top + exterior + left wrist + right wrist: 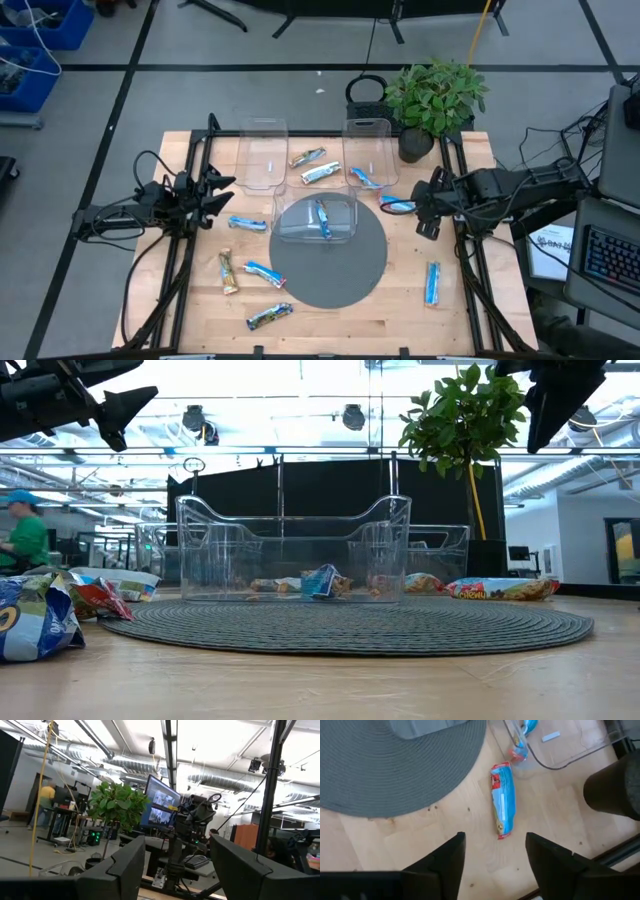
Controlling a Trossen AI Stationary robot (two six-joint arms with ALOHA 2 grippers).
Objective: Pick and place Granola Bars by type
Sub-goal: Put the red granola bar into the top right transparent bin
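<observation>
Granola bars lie scattered on the wooden table. A blue one with red ends lies flat on the wood just right of the grey round mat; my right gripper hangs open above it, touching nothing. Another blue bar lies inside the clear bin on the mat. More bars lie at the far middle, at the left and near the front. My left gripper waits open at the table's left, raised and tilted upward.
Two more clear bins stand at the far side, the right one with a bar at its near wall. A potted plant stands at the far right corner. A bar lies on bare wood at the right front.
</observation>
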